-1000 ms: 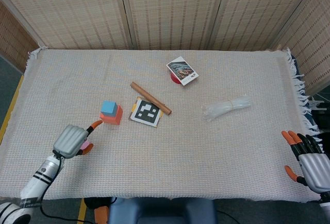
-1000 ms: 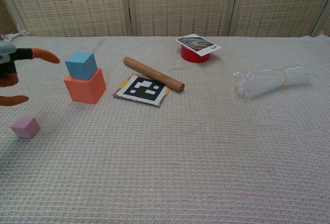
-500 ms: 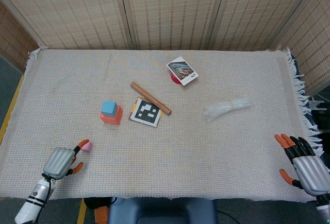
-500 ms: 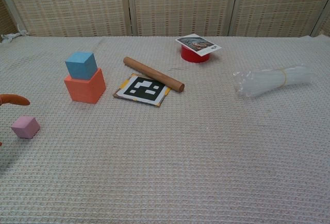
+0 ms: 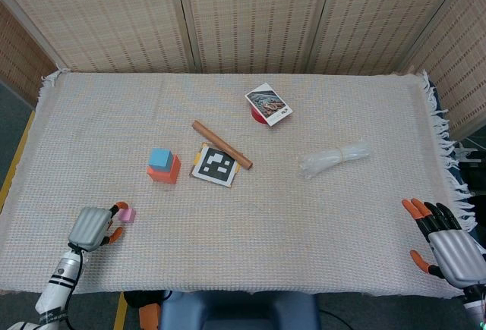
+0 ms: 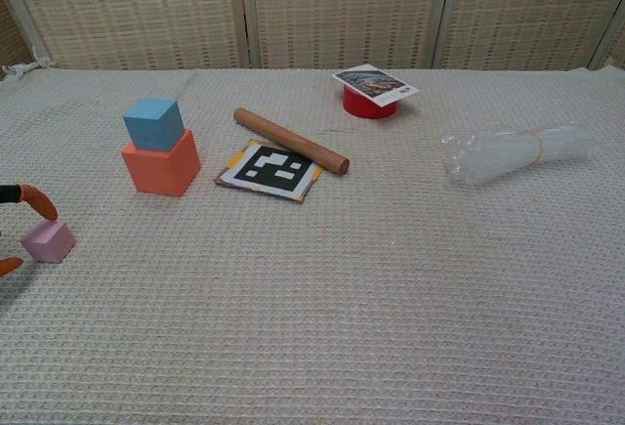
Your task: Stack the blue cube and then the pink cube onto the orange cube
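The blue cube point(image 5: 159, 158) point(image 6: 153, 123) sits on top of the orange cube point(image 5: 168, 171) point(image 6: 161, 163), left of the table's middle. The small pink cube point(image 5: 127, 214) point(image 6: 48, 240) lies on the cloth near the front left. My left hand point(image 5: 93, 227) is right beside it, on its left. Two orange fingertips point(image 6: 37, 201) reach around the cube, one at its far top edge and one below its near side; no firm grip shows. My right hand point(image 5: 448, 246) hovers at the front right corner with its fingers spread, holding nothing.
A wooden dowel point(image 5: 221, 145) lies beside a square marker card point(image 5: 214, 165) in the middle. Further back are a red lid with a picture card point(image 5: 267, 105). A clear plastic bundle point(image 5: 334, 158) lies to the right. The woven cloth point(image 5: 266, 216) covers the table.
My left hand dropped back from near the stack toward the front edge, then moved in on the pink cube, its fingertips now around it. The right hand shifted slightly inward.
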`<state>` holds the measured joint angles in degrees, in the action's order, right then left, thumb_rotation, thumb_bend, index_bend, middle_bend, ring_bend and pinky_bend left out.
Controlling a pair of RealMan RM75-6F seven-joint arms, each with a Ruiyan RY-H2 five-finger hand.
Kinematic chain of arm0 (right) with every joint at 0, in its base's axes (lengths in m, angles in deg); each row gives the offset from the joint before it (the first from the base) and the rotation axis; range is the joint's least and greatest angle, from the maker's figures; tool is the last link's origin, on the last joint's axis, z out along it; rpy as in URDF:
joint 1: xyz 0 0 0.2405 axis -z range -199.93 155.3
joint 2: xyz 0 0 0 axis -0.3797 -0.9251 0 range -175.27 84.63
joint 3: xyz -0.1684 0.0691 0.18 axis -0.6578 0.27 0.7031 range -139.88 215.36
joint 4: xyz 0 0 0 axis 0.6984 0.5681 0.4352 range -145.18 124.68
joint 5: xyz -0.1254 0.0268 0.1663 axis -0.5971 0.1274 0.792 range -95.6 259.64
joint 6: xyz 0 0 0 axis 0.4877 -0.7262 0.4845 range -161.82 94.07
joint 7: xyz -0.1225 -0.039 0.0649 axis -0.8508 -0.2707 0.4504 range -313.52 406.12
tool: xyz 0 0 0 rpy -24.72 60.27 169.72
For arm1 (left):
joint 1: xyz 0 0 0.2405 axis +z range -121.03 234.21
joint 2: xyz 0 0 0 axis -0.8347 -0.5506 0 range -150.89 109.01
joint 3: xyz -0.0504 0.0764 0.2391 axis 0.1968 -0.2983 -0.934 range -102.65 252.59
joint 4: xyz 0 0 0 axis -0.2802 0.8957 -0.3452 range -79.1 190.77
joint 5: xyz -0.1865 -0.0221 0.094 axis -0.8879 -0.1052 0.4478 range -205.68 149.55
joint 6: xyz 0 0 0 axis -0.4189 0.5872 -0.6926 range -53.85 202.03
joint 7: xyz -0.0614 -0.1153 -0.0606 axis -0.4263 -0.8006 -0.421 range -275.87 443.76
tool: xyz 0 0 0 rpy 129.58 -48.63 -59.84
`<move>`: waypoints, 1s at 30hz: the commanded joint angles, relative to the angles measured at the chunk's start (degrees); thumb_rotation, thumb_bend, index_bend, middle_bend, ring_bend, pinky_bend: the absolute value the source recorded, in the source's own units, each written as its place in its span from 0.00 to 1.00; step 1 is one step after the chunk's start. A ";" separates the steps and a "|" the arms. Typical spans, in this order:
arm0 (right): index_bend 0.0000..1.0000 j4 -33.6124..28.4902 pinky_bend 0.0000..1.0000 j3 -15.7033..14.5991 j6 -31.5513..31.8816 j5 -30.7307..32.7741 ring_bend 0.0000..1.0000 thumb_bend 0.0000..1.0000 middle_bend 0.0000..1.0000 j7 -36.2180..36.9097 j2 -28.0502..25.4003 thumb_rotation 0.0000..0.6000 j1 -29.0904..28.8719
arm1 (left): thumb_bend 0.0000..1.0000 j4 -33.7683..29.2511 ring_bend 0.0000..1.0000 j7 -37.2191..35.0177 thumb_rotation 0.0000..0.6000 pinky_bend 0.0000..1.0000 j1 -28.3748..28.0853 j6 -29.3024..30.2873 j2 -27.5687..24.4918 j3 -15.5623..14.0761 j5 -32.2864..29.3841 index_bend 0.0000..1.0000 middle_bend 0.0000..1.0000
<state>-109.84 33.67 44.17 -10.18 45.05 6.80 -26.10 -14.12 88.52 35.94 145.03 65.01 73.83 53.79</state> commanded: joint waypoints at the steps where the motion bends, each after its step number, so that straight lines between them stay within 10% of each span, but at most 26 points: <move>1: 0.00 -0.07 0.01 0.05 0.11 0.10 0.00 0.24 0.00 -0.04 0.02 1.00 0.04 | 0.32 1.21 1.00 -0.65 1.00 1.00 0.15 0.41 1.06 0.57 0.19 0.34 1.00; 22: 0.00 -0.22 0.02 -0.18 0.27 -0.09 0.00 0.24 0.00 0.23 -0.39 1.00 0.12 | 0.32 7.24 1.00 -1.05 1.00 1.00 0.12 1.33 4.74 2.35 1.35 0.51 1.00; 30: 0.00 -0.11 0.02 -0.16 0.66 -0.32 0.00 0.24 0.00 0.55 -0.46 1.00 0.21 | 0.32 -3.70 1.00 -0.91 1.00 1.00 -0.74 4.38 -4.48 5.05 2.83 0.55 1.00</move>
<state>-109.96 33.52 44.83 -10.49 45.60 6.34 -25.89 -12.90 87.34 35.80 148.60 64.81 77.64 55.99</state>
